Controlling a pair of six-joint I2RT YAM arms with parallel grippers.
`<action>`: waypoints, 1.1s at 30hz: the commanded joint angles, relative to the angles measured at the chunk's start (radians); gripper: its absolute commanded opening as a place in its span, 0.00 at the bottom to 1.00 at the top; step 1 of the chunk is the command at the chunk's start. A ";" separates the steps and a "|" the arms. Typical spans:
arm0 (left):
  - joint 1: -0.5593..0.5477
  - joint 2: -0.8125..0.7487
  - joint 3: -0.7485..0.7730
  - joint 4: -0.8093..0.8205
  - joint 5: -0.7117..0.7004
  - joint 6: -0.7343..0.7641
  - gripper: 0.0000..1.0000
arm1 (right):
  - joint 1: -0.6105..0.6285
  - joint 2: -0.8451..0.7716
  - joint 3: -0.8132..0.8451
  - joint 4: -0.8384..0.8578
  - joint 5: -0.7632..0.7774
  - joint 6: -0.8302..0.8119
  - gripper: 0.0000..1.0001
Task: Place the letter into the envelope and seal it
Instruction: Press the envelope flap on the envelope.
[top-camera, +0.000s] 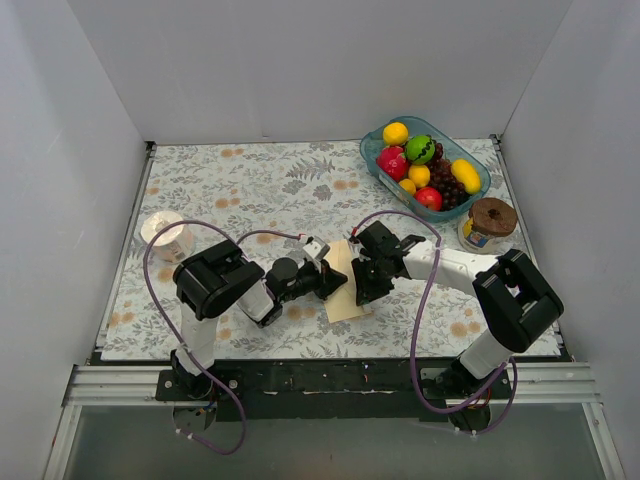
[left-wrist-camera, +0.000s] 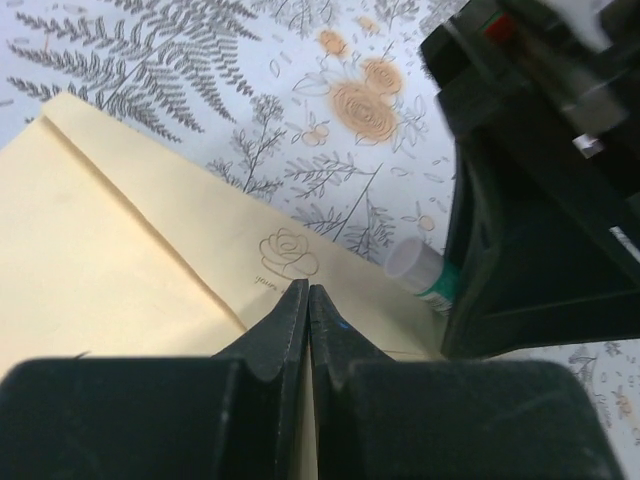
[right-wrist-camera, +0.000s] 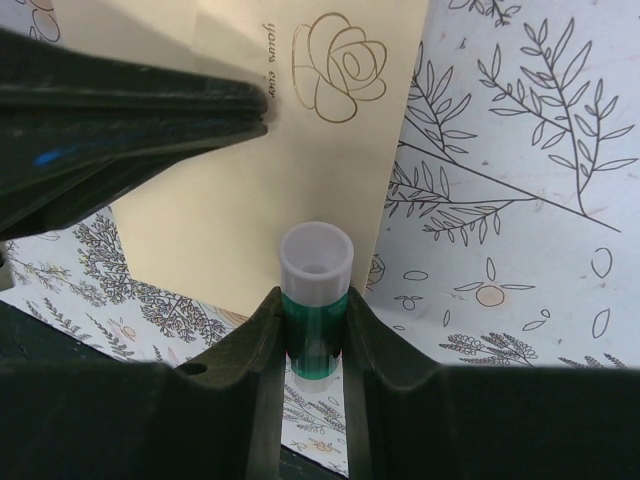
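The pale cream envelope (top-camera: 343, 296) lies on the floral tablecloth between the two arms, with a gold rose printed on it (right-wrist-camera: 338, 65). A diagonal fold line of the envelope (left-wrist-camera: 120, 250) shows in the left wrist view. My left gripper (top-camera: 338, 281) is shut, and its tips (left-wrist-camera: 308, 290) sit low over the envelope with nothing between them. My right gripper (top-camera: 362, 292) is shut on a green glue stick (right-wrist-camera: 316, 290), whose white end points at the envelope's near edge. The glue stick (left-wrist-camera: 425, 272) hovers just above the paper. The letter is hidden.
A blue basket (top-camera: 377, 155) of fruit stands at the back right, with a brown-lidded jar (top-camera: 488, 222) in front of it. A white tape roll (top-camera: 165, 236) sits at the left. White walls close in the back and both sides.
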 joint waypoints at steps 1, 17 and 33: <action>0.000 0.034 0.034 -0.031 -0.019 0.004 0.00 | 0.008 0.044 0.001 -0.010 0.045 -0.019 0.01; 0.090 0.113 0.129 -0.140 -0.071 -0.021 0.00 | 0.008 0.044 -0.006 -0.016 0.049 -0.021 0.01; 0.100 -0.085 0.166 -0.273 -0.114 0.042 0.00 | 0.008 0.045 0.014 -0.021 0.046 -0.018 0.01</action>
